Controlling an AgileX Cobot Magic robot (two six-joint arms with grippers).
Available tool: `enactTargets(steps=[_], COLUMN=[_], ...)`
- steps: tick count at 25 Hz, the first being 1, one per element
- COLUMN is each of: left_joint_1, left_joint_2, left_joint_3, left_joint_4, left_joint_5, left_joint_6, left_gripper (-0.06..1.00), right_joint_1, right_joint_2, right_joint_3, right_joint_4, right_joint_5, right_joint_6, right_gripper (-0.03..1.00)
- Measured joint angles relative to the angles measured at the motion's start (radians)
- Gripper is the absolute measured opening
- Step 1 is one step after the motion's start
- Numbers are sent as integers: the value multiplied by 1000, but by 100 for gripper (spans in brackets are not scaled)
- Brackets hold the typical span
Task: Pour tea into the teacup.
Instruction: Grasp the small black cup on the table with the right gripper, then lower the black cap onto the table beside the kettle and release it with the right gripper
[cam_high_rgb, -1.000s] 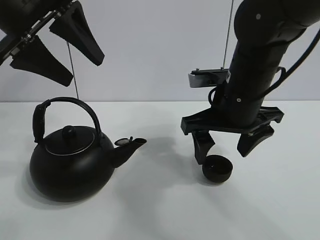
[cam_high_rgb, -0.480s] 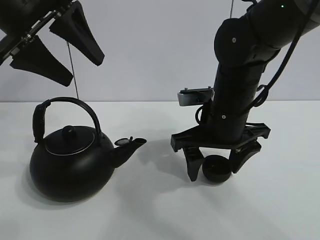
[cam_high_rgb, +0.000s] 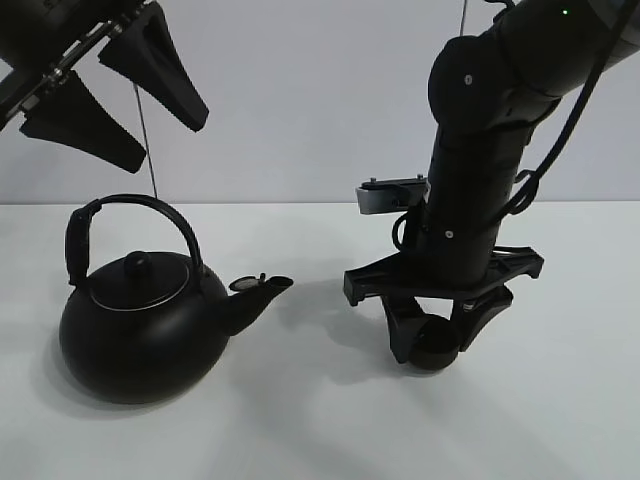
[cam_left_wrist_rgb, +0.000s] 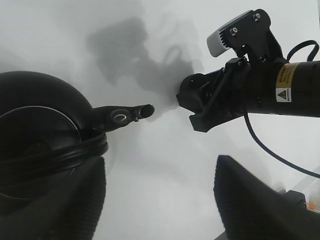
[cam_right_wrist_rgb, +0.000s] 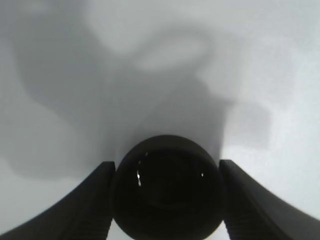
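Since the pour turns on bringing spout and cup together, what matters to me is how they lie. The teacup (cam_high_rgb: 432, 352) stands upright on the white table (cam_high_rgb: 320, 440), mouth up, right between the fingers of my right pincer (cam_high_rgb: 435, 335). The kettle (cam_high_rgb: 140, 335) stands well apart on my left side, its spout (cam_high_rgb: 262, 288) aimed across the bare gap toward the teacup. From the right wrist view the teacup (cam_right_wrist_rgb: 167, 200) fills the space between my two pads (cam_right_wrist_rgb: 95, 200), each pad meeting its round wall with no gap that I can make out, so I judge that pincer to be pinching the teacup by its sides. Being round, it offers no long axis to line up with, and any pair of opposite sides would serve. My left pincer (cam_high_rgb: 170, 143) hangs high above the kettle with its fingers spread wide and nothing between them. It is clearly the nearer one to the kettle's arched handle (cam_high_rgb: 135, 203), which runs along the same line as the spout. The handle lies below that pincer and apart from it, so the left arm has a descent ahead before any lifting. Whether the kettle holds tea I cannot tell, as its lid (cam_high_rgb: 140, 275) is on.
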Motion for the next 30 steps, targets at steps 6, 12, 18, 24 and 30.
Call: enactTargets(steps=[6, 12, 18, 24, 30], left_joint_1=[0, 0, 0, 0, 0], left_joint_2=[0, 0, 0, 0, 0], left_joint_3=[0, 0, 0, 0, 0], left_joint_4=[0, 0, 0, 0, 0], left_joint_5=[0, 0, 0, 0, 0], left_joint_6=[0, 0, 0, 0, 0], left_gripper=[46, 46, 46, 46, 46], right_joint_1=[0, 0, 0, 13, 89], right_joint_2=[-24, -123, -142, -129, -68], right_joint_3=[0, -46, -140, -146, -163], right_joint_4=[0, 0, 2, 35, 27], right_joint_5=[36, 118, 249, 248, 168], right_joint_6=[0, 0, 0, 19, 104], right_gripper=[40, 40, 40, 40, 40])
